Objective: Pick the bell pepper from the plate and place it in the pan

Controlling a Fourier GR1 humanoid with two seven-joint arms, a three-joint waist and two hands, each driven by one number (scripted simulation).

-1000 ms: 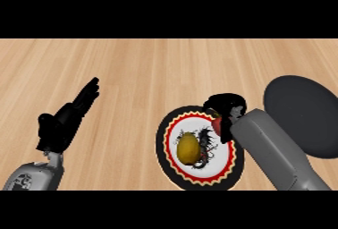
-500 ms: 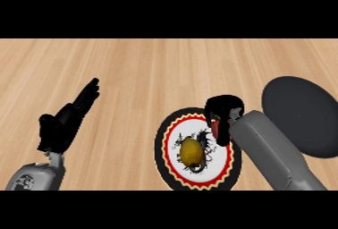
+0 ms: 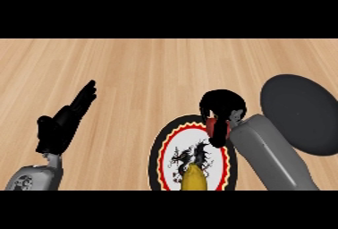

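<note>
Head view cuts bell pepper (image 3: 194, 178) and plate (image 3: 160, 152) off.

One plate (image 3: 160, 152), one pan (image 3: 300, 114), seemingly one pepper (image 3: 194, 178)

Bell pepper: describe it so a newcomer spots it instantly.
Start at the round plate with black rim and red-yellow trim, low on the wooden counter. The yellow-olive bell pepper lies on its lower middle, over a black dragon drawing, the only yellowish lump.
</note>
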